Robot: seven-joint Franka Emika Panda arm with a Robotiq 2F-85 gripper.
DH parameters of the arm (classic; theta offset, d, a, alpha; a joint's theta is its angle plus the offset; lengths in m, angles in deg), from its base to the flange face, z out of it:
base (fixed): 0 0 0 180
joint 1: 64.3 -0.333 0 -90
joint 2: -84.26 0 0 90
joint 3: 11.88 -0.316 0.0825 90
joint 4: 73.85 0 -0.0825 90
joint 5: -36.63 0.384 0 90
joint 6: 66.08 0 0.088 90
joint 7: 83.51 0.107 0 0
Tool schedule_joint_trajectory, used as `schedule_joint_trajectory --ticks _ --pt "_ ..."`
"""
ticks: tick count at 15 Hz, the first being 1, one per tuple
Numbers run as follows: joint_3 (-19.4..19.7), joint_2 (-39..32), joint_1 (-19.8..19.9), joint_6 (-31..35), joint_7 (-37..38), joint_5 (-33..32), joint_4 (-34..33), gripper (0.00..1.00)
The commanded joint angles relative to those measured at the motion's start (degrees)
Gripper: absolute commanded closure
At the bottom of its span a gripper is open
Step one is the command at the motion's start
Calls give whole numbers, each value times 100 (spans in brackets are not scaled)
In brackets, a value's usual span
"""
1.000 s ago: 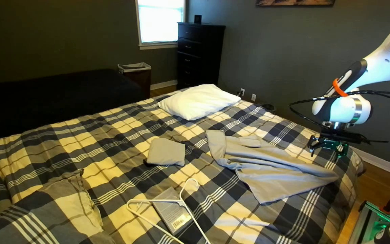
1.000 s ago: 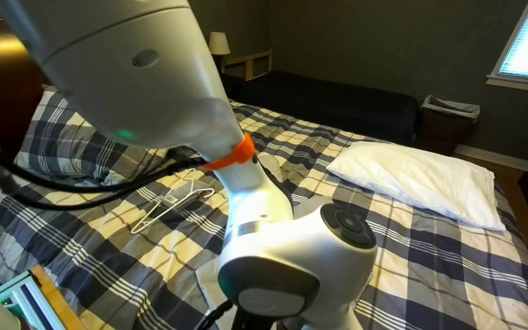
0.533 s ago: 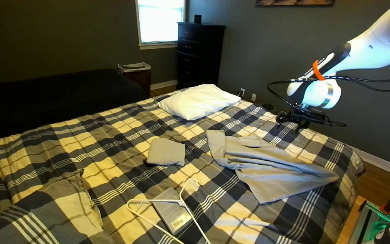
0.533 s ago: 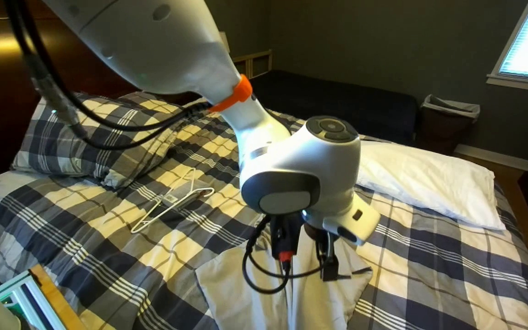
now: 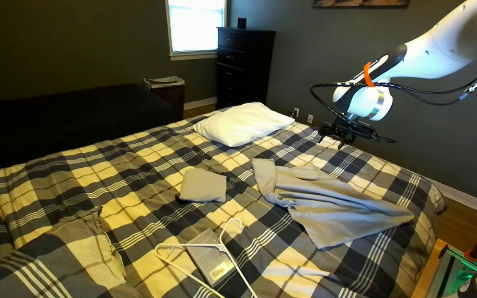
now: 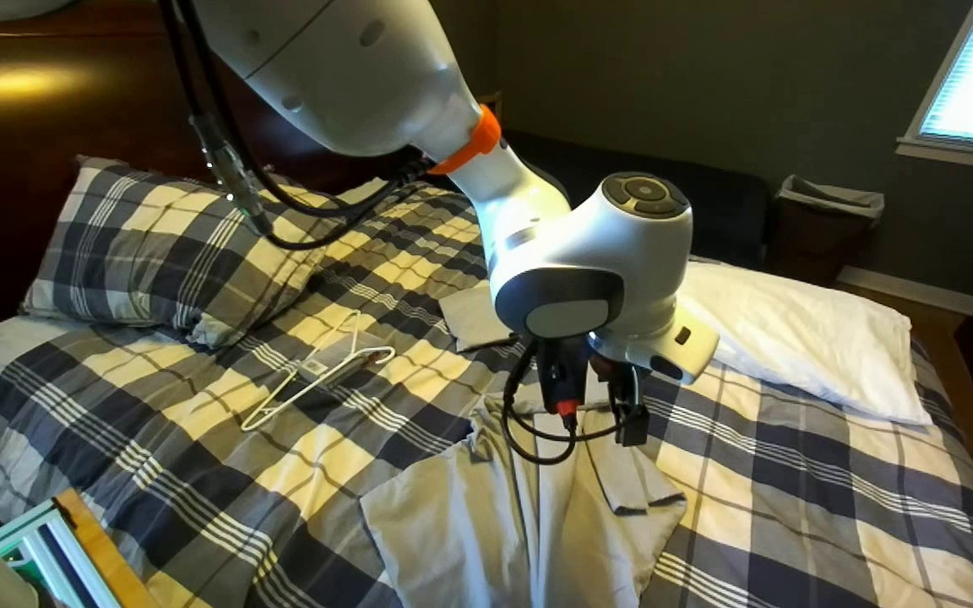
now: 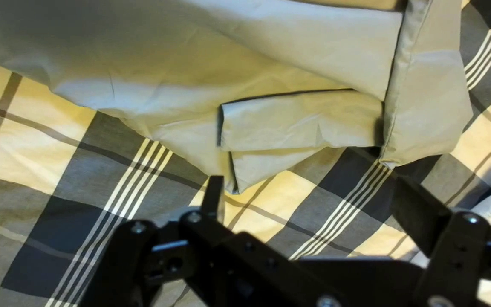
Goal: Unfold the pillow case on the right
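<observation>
At 3 o'clock from the folded cloth (image 5: 203,185) in an exterior view: pillow case (image 5: 329,203) looks part-spread, flap (image 7: 301,123) left to open. Your gripper (image 7: 309,189) gapes wide, empty.

My arm (image 5: 441,58) slants down from above in both exterior views and bends at the wrist (image 5: 364,102). Below that I hold my gripper (image 7: 307,187) in the air, pointing downward; in the wrist view its fingers (image 7: 214,198) stand wide apart.
</observation>
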Motion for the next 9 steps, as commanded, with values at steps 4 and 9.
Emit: schedule_joint_trajectory --ticks 4,9 --pt "-694 -1096 158 -153 -858 675 -1214 0" --pt "-651 -2511 -171 -143 -288 127 -2872 0"
